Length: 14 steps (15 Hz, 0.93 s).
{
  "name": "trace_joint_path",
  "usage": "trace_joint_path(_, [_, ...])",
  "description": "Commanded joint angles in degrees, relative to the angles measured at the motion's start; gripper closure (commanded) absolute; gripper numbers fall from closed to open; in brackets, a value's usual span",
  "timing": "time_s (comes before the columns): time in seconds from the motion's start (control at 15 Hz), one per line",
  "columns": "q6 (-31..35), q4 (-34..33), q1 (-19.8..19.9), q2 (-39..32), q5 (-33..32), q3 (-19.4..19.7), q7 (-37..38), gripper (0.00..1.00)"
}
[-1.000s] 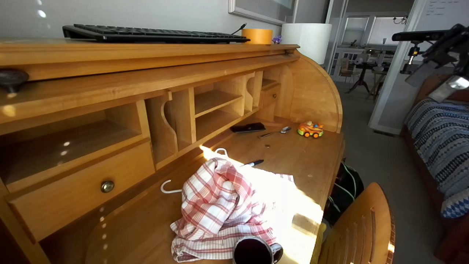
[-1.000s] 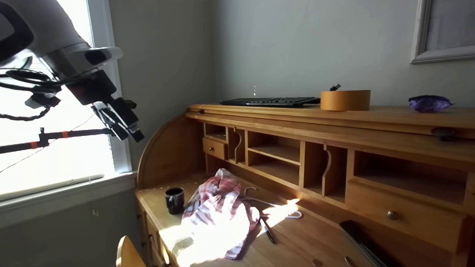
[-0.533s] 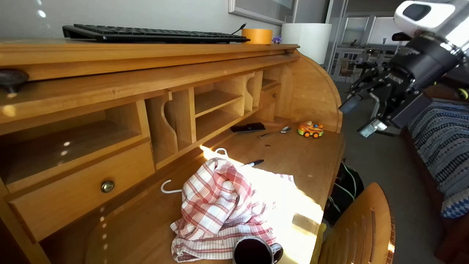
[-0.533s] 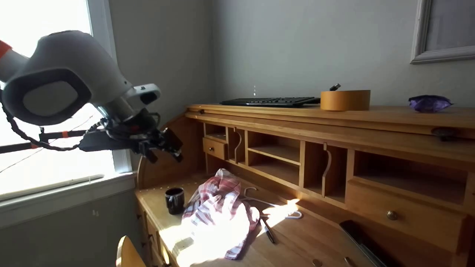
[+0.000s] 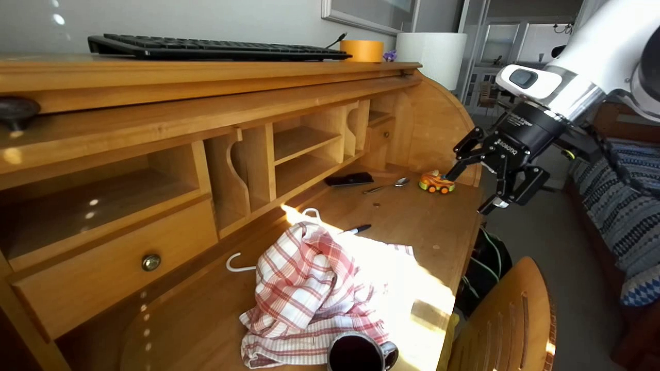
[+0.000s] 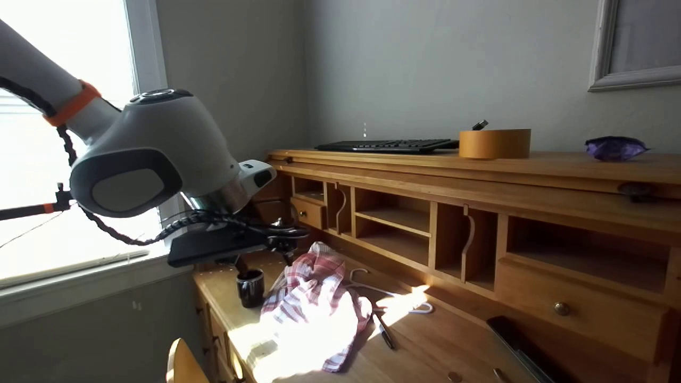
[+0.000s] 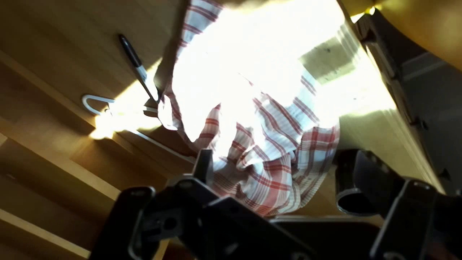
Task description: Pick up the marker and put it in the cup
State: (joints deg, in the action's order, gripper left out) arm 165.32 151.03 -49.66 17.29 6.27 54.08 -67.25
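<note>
Wrist view: your fingers (image 7: 204,166) are spread wide, nothing pinched, the checked cloth (image 7: 270,177) showing beyond the gap. The marker (image 7: 139,67) lies on the surface (image 7: 68,32), up and to the left in that picture, outside the gap, past the fingertip at picture left. Its black cap points away from the cloth; the other end, in glare, comes up to the cloth's edge, and you can't tell whether they touch. Long axis runs steeply up the picture, roughly crosswise to the line joining your fingertips. Judgement: little turn of the wrist wanted; what's lacking is travel over the cloth, then down. Aim for the cap half; near the other end you'd likely gather cloth or catch the white hanger (image 7: 162,144). The cup (image 7: 344,173) stands on the cloth's opposite side from the marker, partly behind the finger at picture right; nothing to do there yet.
</note>
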Motion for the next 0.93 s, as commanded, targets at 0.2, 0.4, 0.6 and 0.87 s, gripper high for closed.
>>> trace_joint_path(0.2, [1.2,-5.2,-10.3,-3.2,3.4,14.5,-11.4,0.00])
trace_joint_path(0.4, [2.1,-7.0,-14.2,-4.6,4.4,19.1,-13.8,0.00])
trace_joint_path(0.6, [2.2,-7.1,-14.8,-5.2,4.5,19.2,-13.8,0.00])
trace_joint_path(0.87, [4.0,-7.0,-18.2,-6.0,4.2,22.0,-17.6,0.00])
